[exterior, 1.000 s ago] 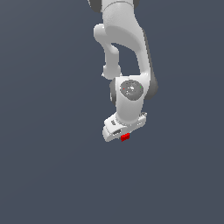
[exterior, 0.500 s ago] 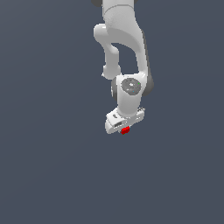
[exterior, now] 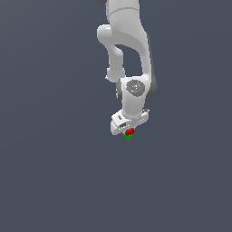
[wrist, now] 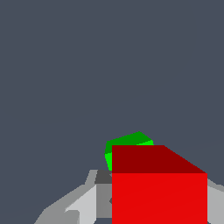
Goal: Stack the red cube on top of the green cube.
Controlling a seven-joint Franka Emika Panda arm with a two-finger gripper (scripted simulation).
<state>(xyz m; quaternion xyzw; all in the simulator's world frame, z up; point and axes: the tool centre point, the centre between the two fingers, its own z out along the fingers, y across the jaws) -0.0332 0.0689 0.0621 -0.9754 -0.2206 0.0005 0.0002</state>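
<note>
1. Below the white arm (exterior: 129, 54), the gripper (exterior: 129, 131) has its jaws closed on the red cube (exterior: 130, 131).
2. Red cube: equal-sided, faces square to the wrist view, directly over the green cube (exterior: 128, 136); contact unclear.
3. Surface (exterior: 54, 172): plain dark grey-blue.

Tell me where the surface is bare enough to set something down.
Bare grey surface lies on every side of the hand in the exterior view. Only the spot under it is crowded: the red cube sits there in the hand over the green cube.
</note>
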